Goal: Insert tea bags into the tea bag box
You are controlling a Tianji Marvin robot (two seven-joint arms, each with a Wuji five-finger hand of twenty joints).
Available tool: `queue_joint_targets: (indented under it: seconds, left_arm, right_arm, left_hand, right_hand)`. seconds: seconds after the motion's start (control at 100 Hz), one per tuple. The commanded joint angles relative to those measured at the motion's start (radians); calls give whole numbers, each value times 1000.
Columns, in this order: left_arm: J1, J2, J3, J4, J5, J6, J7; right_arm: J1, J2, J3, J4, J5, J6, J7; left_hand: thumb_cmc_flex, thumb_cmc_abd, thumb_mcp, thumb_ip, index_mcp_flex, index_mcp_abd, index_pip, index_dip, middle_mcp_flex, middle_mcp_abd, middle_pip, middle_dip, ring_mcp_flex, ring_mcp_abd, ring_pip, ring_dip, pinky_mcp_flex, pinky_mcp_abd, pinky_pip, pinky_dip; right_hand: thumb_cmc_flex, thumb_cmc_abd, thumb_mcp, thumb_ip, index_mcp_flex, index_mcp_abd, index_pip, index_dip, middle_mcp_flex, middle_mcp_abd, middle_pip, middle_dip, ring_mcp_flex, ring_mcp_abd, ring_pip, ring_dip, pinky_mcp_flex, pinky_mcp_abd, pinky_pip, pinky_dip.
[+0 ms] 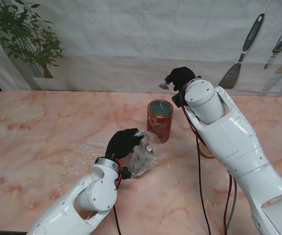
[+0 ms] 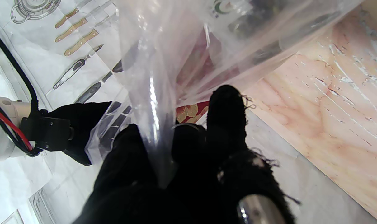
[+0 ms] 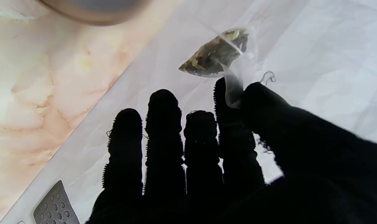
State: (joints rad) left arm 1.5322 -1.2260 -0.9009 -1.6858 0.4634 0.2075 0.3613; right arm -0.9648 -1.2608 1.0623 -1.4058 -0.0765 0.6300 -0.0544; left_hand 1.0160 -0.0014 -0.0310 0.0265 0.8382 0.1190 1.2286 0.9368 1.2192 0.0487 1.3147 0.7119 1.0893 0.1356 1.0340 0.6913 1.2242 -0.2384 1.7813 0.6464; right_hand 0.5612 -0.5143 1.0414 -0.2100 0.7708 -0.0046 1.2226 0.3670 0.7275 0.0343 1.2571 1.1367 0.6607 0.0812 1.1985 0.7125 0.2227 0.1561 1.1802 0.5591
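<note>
From the stand, my left hand (image 1: 123,142) at lower centre grips a clear plastic bag (image 1: 143,155) just beside the open red tin (image 1: 160,120) mid-frame; my right hand (image 1: 180,78) hangs beyond the tin, pinching a tea bag (image 1: 164,85). In the left wrist view, the film (image 2: 163,62) runs between my fingers (image 2: 225,112); its contents are perhaps blurred. In the right wrist view, thumb and forefinger clamp the leaf-filled tea bag (image 3: 218,56).

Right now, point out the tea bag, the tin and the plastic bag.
tea bag (image 3: 215,56): right wrist view, on its leaf-filled pouch.
tin (image 1: 160,125): stand view, on its red side wall.
plastic bag (image 1: 143,159): stand view, on its crumpled middle.
</note>
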Motion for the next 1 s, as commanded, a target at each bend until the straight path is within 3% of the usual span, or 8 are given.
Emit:
queue_joint_targets:
  seconds: [0.0,0.37,0.51,0.63,0.75,0.81,0.99]
  left_arm:
    - [3,-2,0,-11,-2,-3,-13]
    - [-2,-3,4,-5,-8,-7,-15]
    - [-2,-3,5,-6,-7,-6,-14]
    - [-3,-3,5,-6,-7,-5,-14]
    - [-3,-3,5,-6,-8,-4,-15]
    - [-3,-3,5,-6,-8,-4,-14]
    - [-4,-4,4,-6,-8,-4,-13]
  right_arm:
    - [-16,7,-3,2,5,-13,22]
    - [-43,39,-7,-4,-19,-34,104]
    - [-39,62,-10,-8,-29,-34,173]
    - [-33,71,-14,-7,-32,-31,206]
    - [-25,79,-22,-7,-44,-24,229]
    - [-22,83,-24,-7,-47,-22,241]
    - [-30,88,-13,-23,-49,-20,248]
  left_hand:
    - [58,24,13,2,82,147,117,43,-5,-22,-89,-15,180,136,550,-2,-100,-80,313,-6]
    - [58,25,13,2,83,147,116,43,-6,-23,-89,-15,180,136,550,-2,-100,-80,313,-6]
    - [58,24,13,2,83,147,116,43,-5,-22,-89,-15,180,136,550,-2,-100,-80,313,-6]
    - [58,24,13,2,82,148,116,43,-6,-22,-89,-15,180,136,550,-2,-100,-80,313,-6]
    - [59,24,13,2,82,148,116,43,-7,-21,-89,-15,180,136,550,-2,-100,-80,313,-6]
    - [58,24,13,2,81,148,116,43,-7,-21,-89,-15,180,136,550,-2,-100,-79,313,-6]
    - [58,24,13,2,82,148,116,43,-6,-21,-88,-15,180,136,550,-2,-100,-78,313,-6]
  right_hand:
    - [23,-3,14,-22,40,-42,3,-9,20,-18,-5,23,24,-7,-4,-4,0,8,23,0]
    - [3,-65,63,-2,48,-40,2,-67,1,-17,18,-1,11,-8,9,7,-9,14,20,-1]
    - [20,-84,69,-12,-42,-73,-42,-107,-73,-29,1,-20,-29,-23,-19,-2,-29,-2,-1,-10]
    - [-63,-138,66,-32,-98,-65,-63,-120,-117,-23,-12,-35,-58,-21,-32,-3,-45,-2,-16,-13]
    - [-168,-201,79,-24,-66,-33,-155,-59,-132,-16,-18,-41,-69,-16,-41,0,-52,8,-26,-9]
    - [-222,-192,67,53,-55,-15,-229,62,-147,-16,-18,-37,-80,-19,-44,4,-57,3,-33,-7]
    - [-241,-162,47,71,-45,-16,-256,118,-143,-13,-21,-38,-79,-15,-43,6,-59,4,-33,-4]
